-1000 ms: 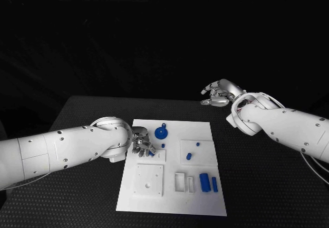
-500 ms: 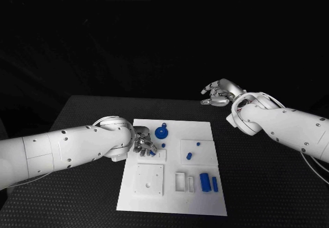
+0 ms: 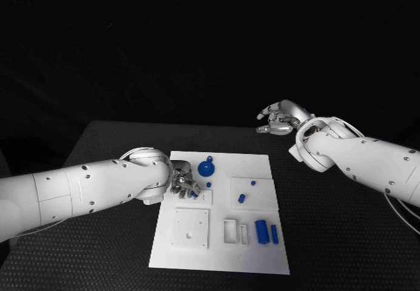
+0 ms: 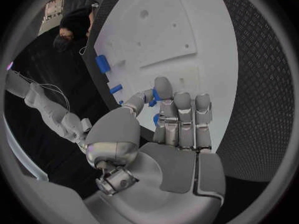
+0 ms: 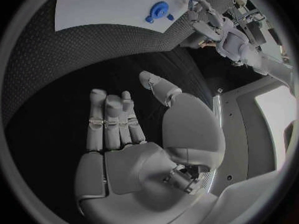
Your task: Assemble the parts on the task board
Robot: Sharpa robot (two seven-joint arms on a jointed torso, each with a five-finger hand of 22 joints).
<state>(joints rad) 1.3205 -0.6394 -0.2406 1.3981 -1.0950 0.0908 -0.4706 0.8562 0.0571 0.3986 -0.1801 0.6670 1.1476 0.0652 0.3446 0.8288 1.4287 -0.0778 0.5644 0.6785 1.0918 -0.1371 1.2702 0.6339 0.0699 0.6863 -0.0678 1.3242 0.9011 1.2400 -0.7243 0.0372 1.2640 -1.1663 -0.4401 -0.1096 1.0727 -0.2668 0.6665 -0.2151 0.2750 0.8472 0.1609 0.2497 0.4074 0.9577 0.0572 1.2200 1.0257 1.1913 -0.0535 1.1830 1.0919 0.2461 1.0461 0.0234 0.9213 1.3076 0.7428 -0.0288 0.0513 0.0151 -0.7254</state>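
- The left hand [image 3: 184, 183] sits low over the left side of the task board [image 3: 263, 254], its thumb and a finger pinching a small blue peg [image 4: 151, 102].
- The step in hand looks like seating that peg in the small white block [image 3: 203, 197] just beside the fingers; the next move calls for careful lining-up over a hole.
- The right hand [image 3: 281, 119] hovers beyond the board's far right corner, fingers loosely apart, holding nothing.
- A blue gear [image 3: 206, 168] and further blue parts [image 3: 261, 230] lie on the board.
- No writing or labels can be read.
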